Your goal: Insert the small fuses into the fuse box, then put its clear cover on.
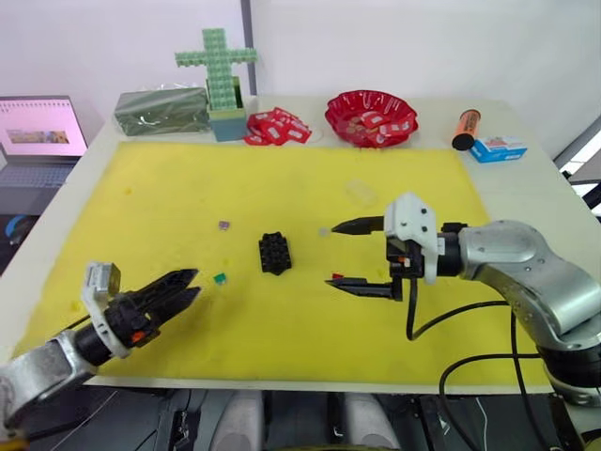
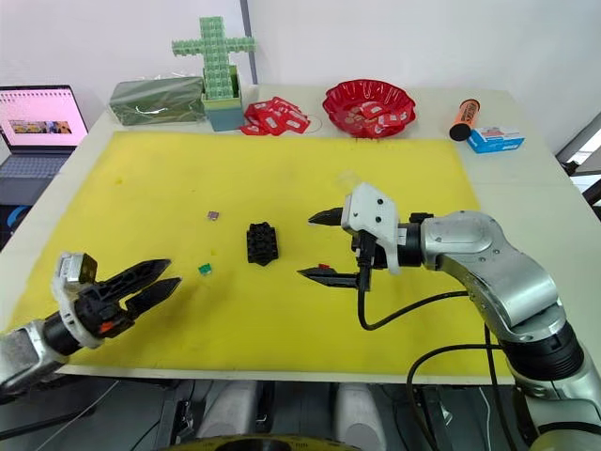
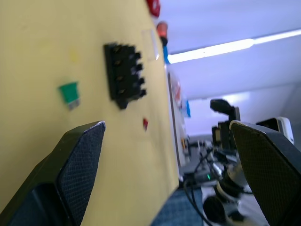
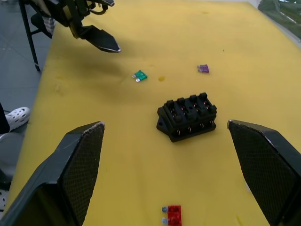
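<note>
A: What is carried on the white table [image 1: 526, 178]?
B: A yellow foam mat [image 1: 169, 202] is spread over it. The small black rectangular plastic fuse box [image 1: 274, 253], with rows of slots on top, is seen near the centre of the head views, lying on the mat.

A: Where are the small fuses found?
B: A tiny green blade-type fuse [image 1: 220, 278] is seen on the mat just left of the box and slightly lower. A pale purplish fuse [image 1: 223, 225] lies up and to the left of the box. A red fuse [image 4: 173, 214] is seen at the lower centre of the right wrist view, on the mat between the right fingers. A further pale chip [image 1: 324, 231] is seen right of the box; its kind cannot be told.

A: And the clear cover?
B: A transparent rectangular plastic cover [image 1: 360, 192] is faintly seen on the mat, right of centre and above the right hand.

A: How are the hands held?
B: The right hand [image 1: 346, 254], right of the box, is held with its two black fingers wide apart and nothing between them. The left hand [image 1: 186, 287], at lower left near the green fuse, is held with its fingers wide apart and empty.
</note>
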`<state>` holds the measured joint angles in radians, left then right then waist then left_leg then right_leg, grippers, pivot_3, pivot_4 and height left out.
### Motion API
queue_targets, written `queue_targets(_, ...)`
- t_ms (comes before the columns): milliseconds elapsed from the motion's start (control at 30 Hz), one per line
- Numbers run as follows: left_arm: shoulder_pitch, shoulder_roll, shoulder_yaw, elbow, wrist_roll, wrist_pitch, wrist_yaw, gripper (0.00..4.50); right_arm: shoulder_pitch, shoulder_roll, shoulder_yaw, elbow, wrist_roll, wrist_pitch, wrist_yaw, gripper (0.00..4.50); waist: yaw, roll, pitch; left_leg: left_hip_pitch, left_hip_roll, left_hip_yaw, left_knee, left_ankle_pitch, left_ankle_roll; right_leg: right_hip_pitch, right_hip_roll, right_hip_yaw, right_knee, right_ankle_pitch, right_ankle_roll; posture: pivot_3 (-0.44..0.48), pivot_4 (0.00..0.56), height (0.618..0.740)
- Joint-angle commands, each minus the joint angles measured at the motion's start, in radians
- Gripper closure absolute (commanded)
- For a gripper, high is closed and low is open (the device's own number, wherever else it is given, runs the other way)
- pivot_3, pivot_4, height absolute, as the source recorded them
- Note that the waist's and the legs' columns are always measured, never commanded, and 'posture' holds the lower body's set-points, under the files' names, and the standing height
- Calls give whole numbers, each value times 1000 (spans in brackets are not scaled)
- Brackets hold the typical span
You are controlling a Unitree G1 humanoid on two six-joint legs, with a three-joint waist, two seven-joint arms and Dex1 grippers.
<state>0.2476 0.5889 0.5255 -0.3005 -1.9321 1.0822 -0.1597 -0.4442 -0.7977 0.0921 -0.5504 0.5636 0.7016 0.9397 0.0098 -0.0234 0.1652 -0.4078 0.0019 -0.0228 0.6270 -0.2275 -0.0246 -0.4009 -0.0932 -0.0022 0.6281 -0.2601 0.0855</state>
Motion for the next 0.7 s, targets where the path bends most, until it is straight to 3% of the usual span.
queue_targets(33, 49, -79, -8, -160, 66, -139, 54, 31, 4, 2, -42, -31, 16, 8, -27, 0, 1, 0, 0, 0, -1, 0, 0, 0, 0, 0, -1, 0, 0, 0, 0, 0, 150, 740)
queue_targets(100, 83, -133, -32, -232, 167, -197, 63, 31, 6, -3, -50, -34, 24, 18, -33, 0, 3, 1, 0, 0, -2, 1, 0, 0, 0, 0, -1, 0, 0, 0, 0, 0, 150, 740)
queue_targets(233, 112, -199, -69, -268, 192, -284, 99, 31, 3, -18, -57, -33, 34, 30, -28, 0, 5, 1, 0, 0, -4, 1, 2, 0, 1, 2, -1, 0, -1, 0, 0, 0, 150, 740)
queue_targets(433, 143, -240, -121, -264, 197, -364, 158, 31, -34, -31, -60, -12, 49, 56, -5, 0, 3, 1, 0, 0, -4, 1, 3, 0, 1, 4, 3, -1, -2, 0, 0, 0, 150, 740)
queue_targets(700, 147, -228, -178, -246, 186, -387, 189, 31, -48, -47, -67, -18, 69, 83, 2, 0, 4, 0, 0, 0, -4, 1, 3, 0, 1, 5, 5, -2, -4, 0, 0, 0, 150, 740)
